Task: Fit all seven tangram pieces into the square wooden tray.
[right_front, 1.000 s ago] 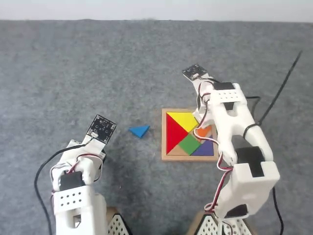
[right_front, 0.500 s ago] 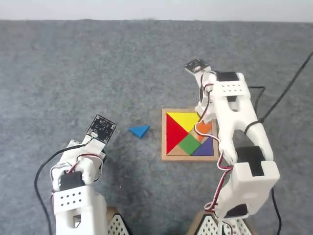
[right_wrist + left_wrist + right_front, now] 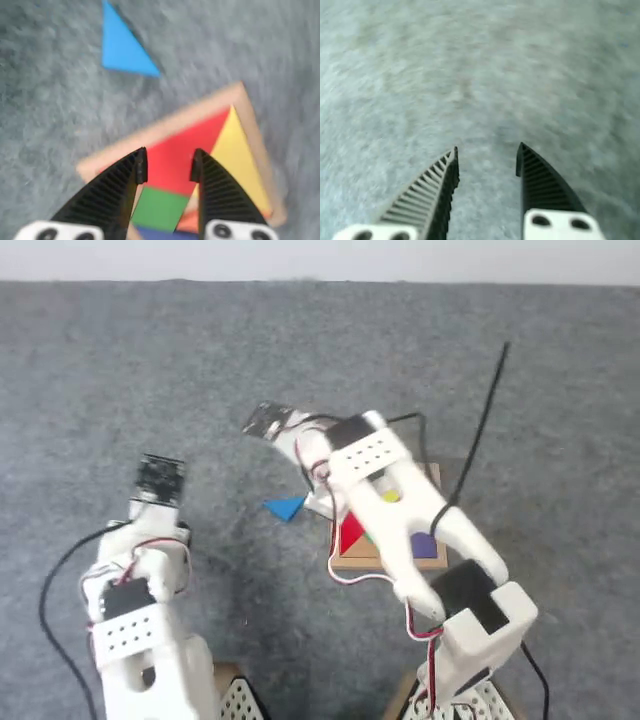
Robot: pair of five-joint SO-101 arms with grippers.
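Observation:
The square wooden tray [image 3: 360, 562] lies right of centre, partly under my right arm. In the right wrist view the tray [image 3: 165, 126] holds a red triangle [image 3: 175, 155], a yellow triangle [image 3: 235, 150], a green square [image 3: 157, 207] and orange and purple pieces at the edge. A small blue triangle [image 3: 285, 508] lies on the carpet just left of the tray, and is the blue triangle [image 3: 122, 50] beyond the tray's rim. My right gripper [image 3: 167, 165] is open with nothing in it, above the red piece. My left gripper [image 3: 487, 150] is open over bare carpet.
Grey carpet [image 3: 150, 360] covers the whole table. My left arm [image 3: 160, 480] stands at the left, well apart from the blue triangle. A black cable [image 3: 485, 410] rises behind the right arm.
My right arm has swung left from the tray's far right side to above its left part, near the blue triangle. The left arm has shifted left and a little farther out.

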